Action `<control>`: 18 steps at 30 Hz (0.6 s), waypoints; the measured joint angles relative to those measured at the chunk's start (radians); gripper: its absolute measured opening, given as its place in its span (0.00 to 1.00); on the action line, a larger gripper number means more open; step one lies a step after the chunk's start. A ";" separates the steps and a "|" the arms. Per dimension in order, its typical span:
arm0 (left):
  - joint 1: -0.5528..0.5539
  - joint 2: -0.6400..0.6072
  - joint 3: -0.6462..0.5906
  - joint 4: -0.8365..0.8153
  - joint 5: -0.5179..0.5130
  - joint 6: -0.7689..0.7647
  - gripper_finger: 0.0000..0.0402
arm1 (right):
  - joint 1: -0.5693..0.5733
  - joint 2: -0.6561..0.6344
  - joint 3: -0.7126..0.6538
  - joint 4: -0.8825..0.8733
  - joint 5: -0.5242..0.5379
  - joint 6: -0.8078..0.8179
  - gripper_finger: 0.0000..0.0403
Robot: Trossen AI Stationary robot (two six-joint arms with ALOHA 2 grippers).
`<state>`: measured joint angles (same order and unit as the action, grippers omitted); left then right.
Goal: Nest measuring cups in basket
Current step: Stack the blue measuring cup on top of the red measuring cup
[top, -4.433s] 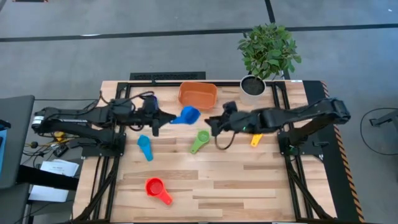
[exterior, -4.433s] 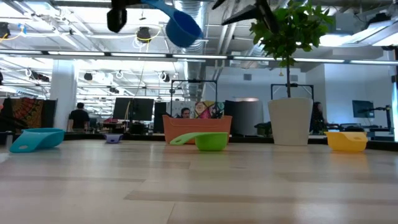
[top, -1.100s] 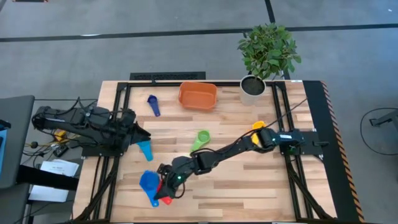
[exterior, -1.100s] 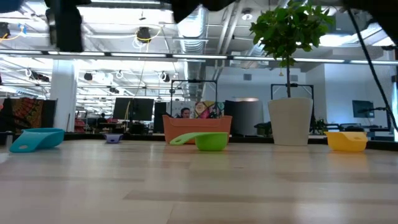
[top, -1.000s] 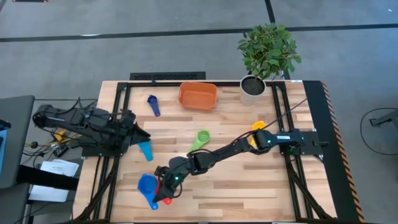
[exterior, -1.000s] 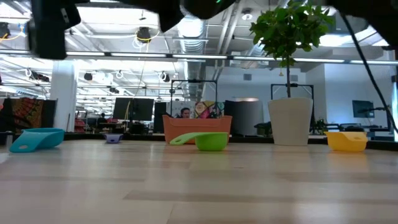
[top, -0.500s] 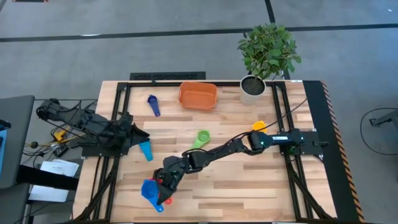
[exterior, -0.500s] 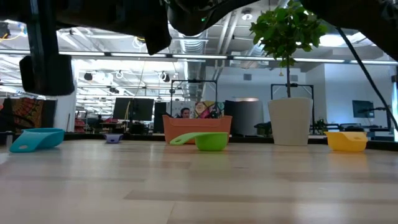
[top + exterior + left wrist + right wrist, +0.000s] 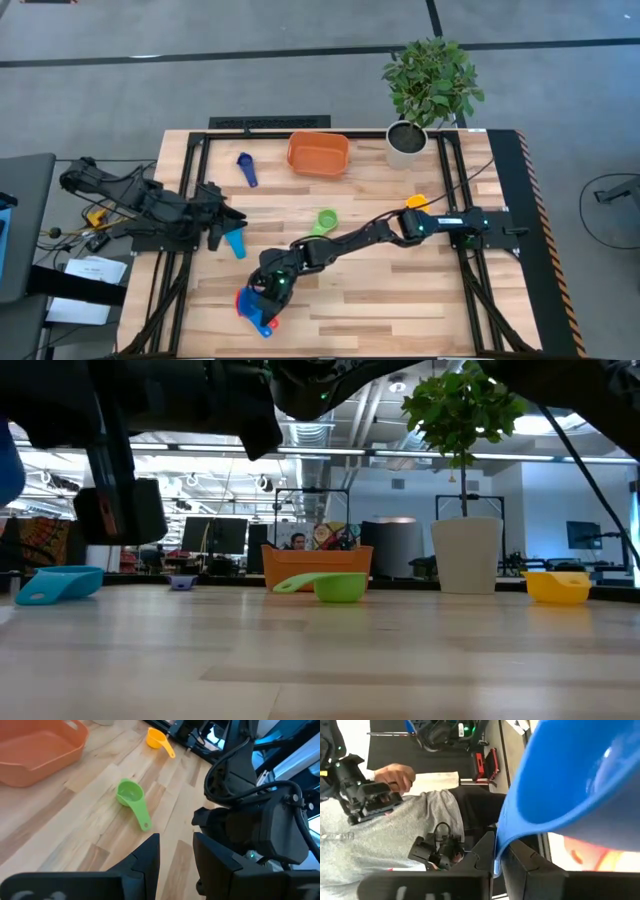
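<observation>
The right arm [image 9: 360, 238] lies diagonally across the table [image 9: 400, 300], blocking passage from 3 o'clock toward 7 o'clock. The green cup [image 9: 325, 220] sits just beside it at centre. The orange basket [image 9: 318, 153] at 12 o'clock has open boards around it, with the navy cup [image 9: 245, 167] at 11 and the plant pot [image 9: 406, 138] at 1. The 5 o'clock corner lies bare.

The left gripper [image 9: 175, 851] had its two dark fingers [image 9: 145, 857] standing slightly apart with nothing between them, above the pale wooden slatted table [image 9: 75, 827]. Beyond them a small green plastic measuring cup [image 9: 131, 797] lay on the boards. The shallow orange plastic basket [image 9: 35, 750] sat farther off, and a small yellow plastic measuring cup [image 9: 157, 740] lay near the table's edge. The other dark arm [image 9: 255, 815] loomed close by.
</observation>
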<state>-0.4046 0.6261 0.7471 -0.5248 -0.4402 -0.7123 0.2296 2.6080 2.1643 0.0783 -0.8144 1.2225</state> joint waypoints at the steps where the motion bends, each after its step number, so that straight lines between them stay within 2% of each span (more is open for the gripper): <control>1: 0.000 0.003 0.000 0.000 -0.003 0.000 0.26 | -0.004 0.000 0.000 -0.002 0.000 0.000 0.14; 10: 0.000 0.006 0.000 0.000 -0.004 -0.007 0.26 | -0.029 0.000 0.000 0.001 0.002 -0.023 0.18; 18: 0.000 0.006 0.000 -0.011 0.043 -0.017 0.26 | -0.036 -0.002 0.000 -0.053 0.001 -0.033 0.27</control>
<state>-0.4046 0.6323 0.7471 -0.5360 -0.3969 -0.7293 0.1933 2.6061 2.1643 0.0250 -0.8131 1.1896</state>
